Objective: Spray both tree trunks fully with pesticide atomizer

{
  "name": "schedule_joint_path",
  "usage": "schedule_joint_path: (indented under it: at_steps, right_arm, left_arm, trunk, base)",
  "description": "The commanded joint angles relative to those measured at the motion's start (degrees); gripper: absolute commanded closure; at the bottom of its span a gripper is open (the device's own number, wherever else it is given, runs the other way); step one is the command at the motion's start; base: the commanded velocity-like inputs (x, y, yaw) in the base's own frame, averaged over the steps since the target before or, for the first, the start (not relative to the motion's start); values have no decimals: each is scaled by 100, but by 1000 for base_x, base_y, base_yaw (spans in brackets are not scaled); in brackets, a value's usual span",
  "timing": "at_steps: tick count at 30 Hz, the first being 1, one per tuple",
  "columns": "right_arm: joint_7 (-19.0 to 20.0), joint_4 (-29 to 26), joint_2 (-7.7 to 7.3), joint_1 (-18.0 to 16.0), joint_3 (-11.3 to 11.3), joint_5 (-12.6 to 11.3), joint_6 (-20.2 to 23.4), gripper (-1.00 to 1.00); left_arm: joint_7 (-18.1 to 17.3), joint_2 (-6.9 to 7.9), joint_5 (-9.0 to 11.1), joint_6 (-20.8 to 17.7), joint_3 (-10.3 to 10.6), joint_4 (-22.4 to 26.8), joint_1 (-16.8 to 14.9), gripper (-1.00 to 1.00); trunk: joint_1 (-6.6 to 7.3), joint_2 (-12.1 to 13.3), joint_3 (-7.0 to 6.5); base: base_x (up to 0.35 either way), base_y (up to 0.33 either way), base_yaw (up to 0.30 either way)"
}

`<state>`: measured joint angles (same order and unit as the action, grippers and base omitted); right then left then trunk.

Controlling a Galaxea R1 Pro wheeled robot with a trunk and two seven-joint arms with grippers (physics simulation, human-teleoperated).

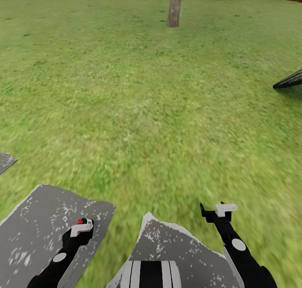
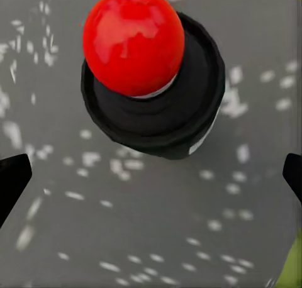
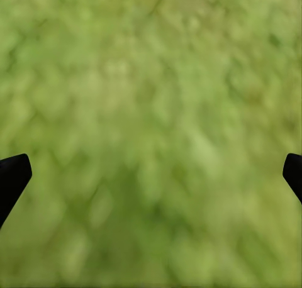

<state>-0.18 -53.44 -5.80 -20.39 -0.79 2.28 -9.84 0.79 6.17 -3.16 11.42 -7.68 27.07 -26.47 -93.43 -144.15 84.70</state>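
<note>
Left end effector [image 2: 151, 175] spread wide, empty, over red-capped atomizer [image 2: 145, 68] on grey stepping stone [image 1: 37, 221]. Right end effector [image 3: 151, 168] open, empty, above grass. Trunk [image 1: 174, 7] well ahead. Descend centred, then close.

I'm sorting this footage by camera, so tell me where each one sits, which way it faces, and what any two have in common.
Head view: on the head, facing forward and down over lawn, stones and a far trunk; both arms and the left gripper and right gripper show.
Left wrist view: on the left arm, facing down onto a red-topped black object above a grey stone; black fingertips show.
Right wrist view: on the right arm, facing down at grass; fingertips show.
Shared: red top and stone in the head and left wrist views.
</note>
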Motion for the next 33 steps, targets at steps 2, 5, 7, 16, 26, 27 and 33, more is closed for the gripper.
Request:
schedule_joint_path:
  at_steps: [2, 5, 7, 16, 26, 27, 33]
  right_arm:
    - [0, 0, 0, 0, 0, 0, 0, -100]
    - [0, 0, 0, 0, 0, 0, 0, -100]
    - [0, 0, 0, 0, 0, 0, 0, -100]
    - [0, 0, 0, 0, 0, 0, -3, -100]
    - [0, 0, 0, 0, 0, 0, -9, -100]
    - [0, 0, 0, 0, 0, 0, -6, -100]
    - [0, 0, 0, 0, 0, 0, -7, -100]
  left_arm:
    - [0, -5, 0, 0, 0, 0, -1, -100]
    - [0, -4, 0, 0, 2, 0, -2, -100]
    - [0, -2, 0, 0, 3, 0, -1, -100]
    - [0, 30, 0, 0, -6, 1, 1, -100]
    - [0, 30, 5, 0, -14, 1, 1, -100]
    - [0, 32, 5, 0, -14, 1, 0, -100]
    - [0, 33, 8, 0, -14, 1, 1, -100]
  trunk:
    - [0, 0, 0]
    - [0, 0, 0]
    - [0, 0, 0]
    - [0, 0, -33]
    - [0, 0, -57]
    - [0, 0, -59]
    - [0, 0, -63]
  base:
    - [96, 0, 0]
    - [68, 0, 0]
    - [15, 0, 0]
    - [2, 0, 0]
    - [0, 0, 0]
    - [0, 0, 0]
    - [0, 0, 0]
